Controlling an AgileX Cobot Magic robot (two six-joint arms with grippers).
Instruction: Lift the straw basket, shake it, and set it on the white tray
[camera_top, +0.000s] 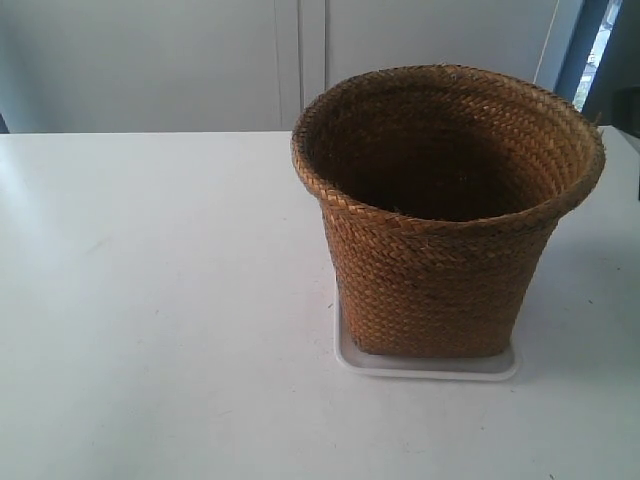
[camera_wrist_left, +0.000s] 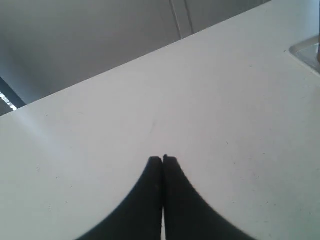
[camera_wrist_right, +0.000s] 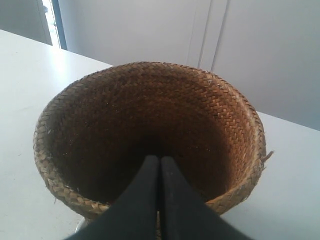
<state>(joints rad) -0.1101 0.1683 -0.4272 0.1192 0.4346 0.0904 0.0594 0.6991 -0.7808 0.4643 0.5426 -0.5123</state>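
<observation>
Basket: straw basket (camera_top: 432, 290) stands upright, base on the white tray (camera_top: 420, 369), mouth up, flared rim round, inside dark brown weave.
Tray: lies flat on the desk (camera_top: 150, 300); its low rim shows along the basket's front & at both front corners, rest hidden under the base.
Spot: basket + tray sit in the right half of the ext. view, toward the desk's far edge.
My right tool (camera_wrist_right: 160, 159): fingers pressed together, pinching nothing; tips point into the basket's mouth from over the near rim. Can't tell if they touch the weave.
My left tool (camera_wrist_left: 163, 159): fingers pressed together, nothing between them; white desk surface in front of the tips.
Backdrop: pale wall (camera_top: 150, 60) w/ panel seams behind the desk's far edge.
</observation>
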